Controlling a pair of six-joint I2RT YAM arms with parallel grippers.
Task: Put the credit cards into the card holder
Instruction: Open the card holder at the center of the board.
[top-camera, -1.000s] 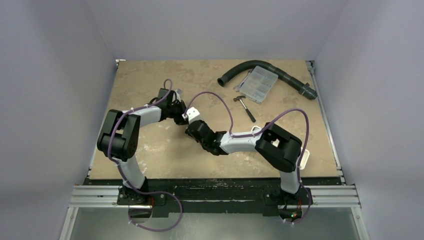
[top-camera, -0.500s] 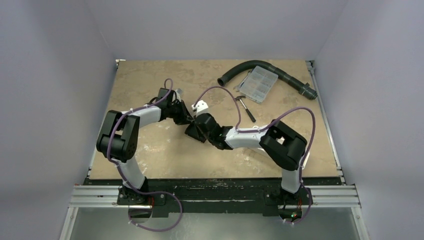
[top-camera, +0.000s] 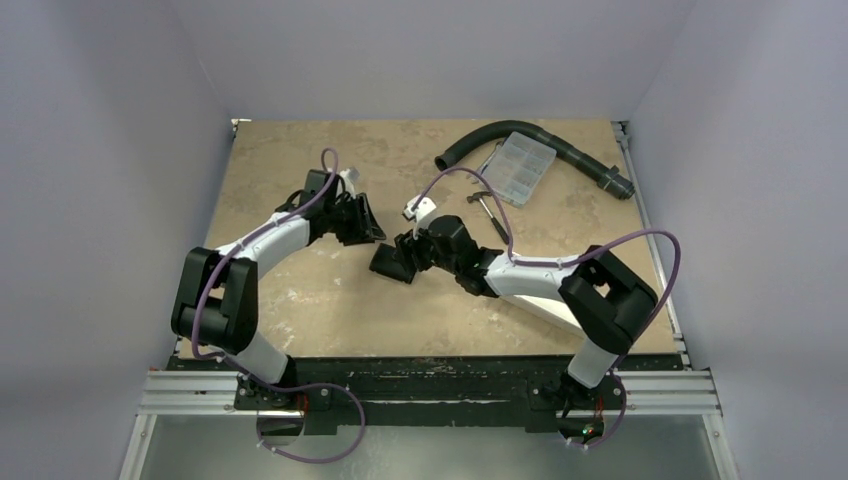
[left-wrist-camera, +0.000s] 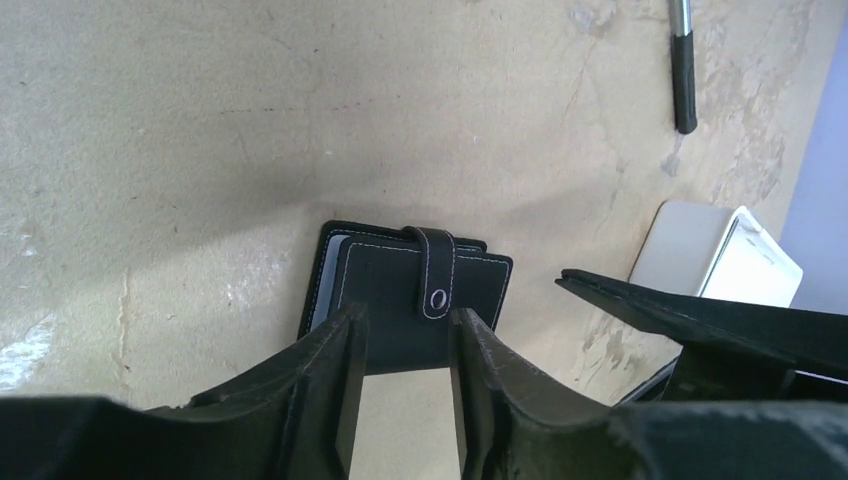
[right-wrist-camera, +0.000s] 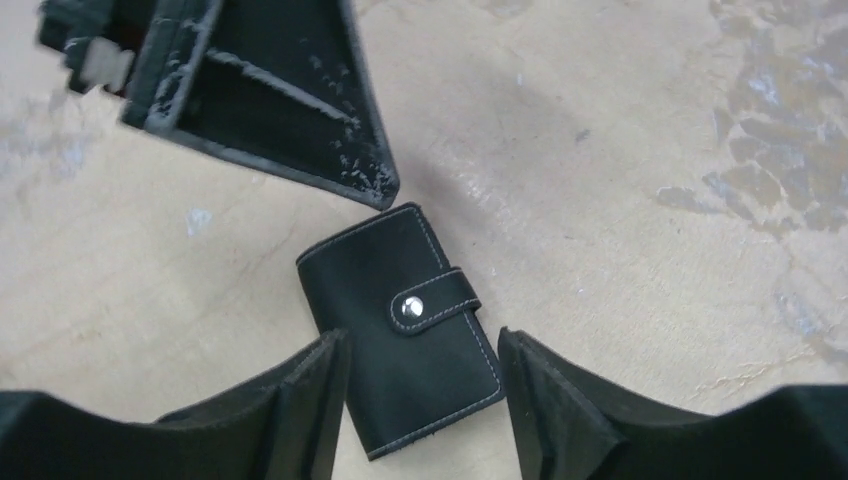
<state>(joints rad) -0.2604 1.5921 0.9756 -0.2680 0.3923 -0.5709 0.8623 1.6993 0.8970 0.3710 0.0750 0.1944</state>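
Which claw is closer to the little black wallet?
Right, narrowly. The right claw is open with the card holder below its fingertips; the left claw, open too, sits beside one corner.

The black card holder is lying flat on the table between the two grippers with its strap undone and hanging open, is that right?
Not quite. The card holder does lie flat on the table between the left gripper and the right gripper, but its strap is folded over the front and looks snapped shut. The right wrist view shows this best.
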